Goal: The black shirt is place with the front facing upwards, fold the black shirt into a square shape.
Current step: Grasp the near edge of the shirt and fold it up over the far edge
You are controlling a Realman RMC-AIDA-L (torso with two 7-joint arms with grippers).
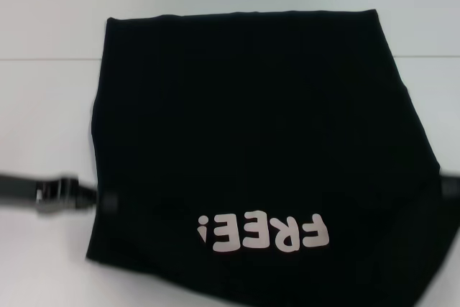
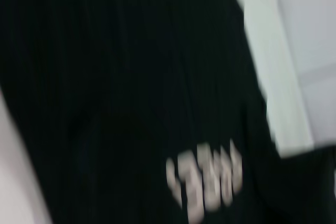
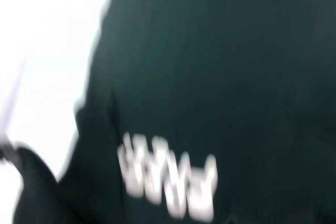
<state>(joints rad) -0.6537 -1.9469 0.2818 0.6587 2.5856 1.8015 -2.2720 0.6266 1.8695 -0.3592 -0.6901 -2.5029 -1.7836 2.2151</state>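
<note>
Two grippers are flanking the black shirt (image 1: 251,149): our left gripper (image 1: 108,201) is touching its left edge near the lettering, our right gripper (image 1: 451,190) is at the right edge, barely in view. Both pairs of jaws stand nearly shut, most likely on the cloth. We are judging the cloth soft, light and limp, likely to sag and crease, so edges or corners are the places for taking hold. It is lying on the white worktop (image 1: 43,113), cream "FREE!" reading upside down toward us.
</note>
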